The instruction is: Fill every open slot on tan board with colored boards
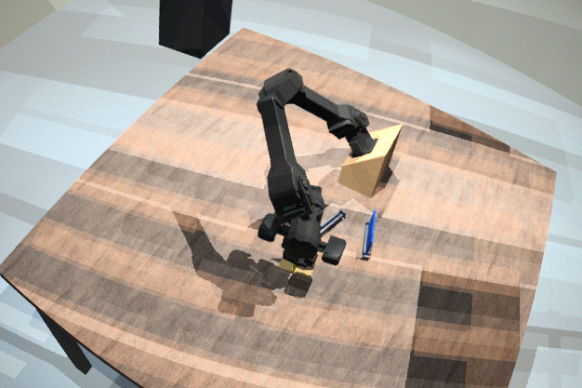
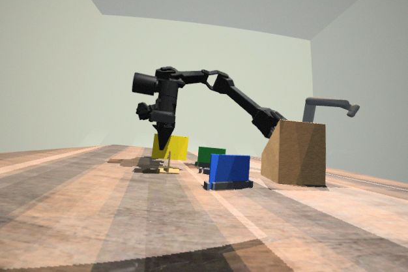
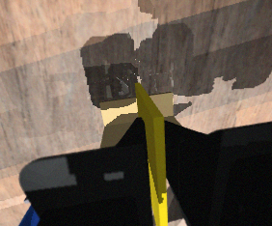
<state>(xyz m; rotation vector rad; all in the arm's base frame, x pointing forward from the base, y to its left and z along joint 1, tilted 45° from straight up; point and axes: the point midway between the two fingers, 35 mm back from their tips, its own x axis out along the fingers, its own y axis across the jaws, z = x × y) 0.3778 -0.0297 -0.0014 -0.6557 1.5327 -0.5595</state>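
A yellow board (image 2: pixel 179 147) (image 3: pixel 155 150) is held upright in the claw (image 2: pixel 161 149) (image 3: pixel 144 122) of a black robot arm (image 1: pixel 277 139) (image 2: pixel 242 98), its fingers clamped on the board's two faces. The yellow board is positioned crosswise over the standing tan board (image 2: pixel 169 162), whose flat foot (image 1: pixel 286 266) (image 2: pixel 174 170) (image 3: pixel 118 112) is set on the wooden worktop (image 1: pixel 154 233) (image 2: pixel 184 222) (image 3: pixel 34 87). Whether the notch and the slot are engaged cannot be told. A blue board (image 1: pixel 371 233) (image 2: pixel 230 168) (image 3: pixel 30 217) is seated upright in a dark holder (image 1: pixel 364 247) (image 2: pixel 232 184), and a green board (image 2: pixel 209 155) is seen standing behind it in the exterior view. The arm is mounted on a wedge-shaped wooden block (image 1: pixel 363 175) (image 2: pixel 301 153), near the blue board.
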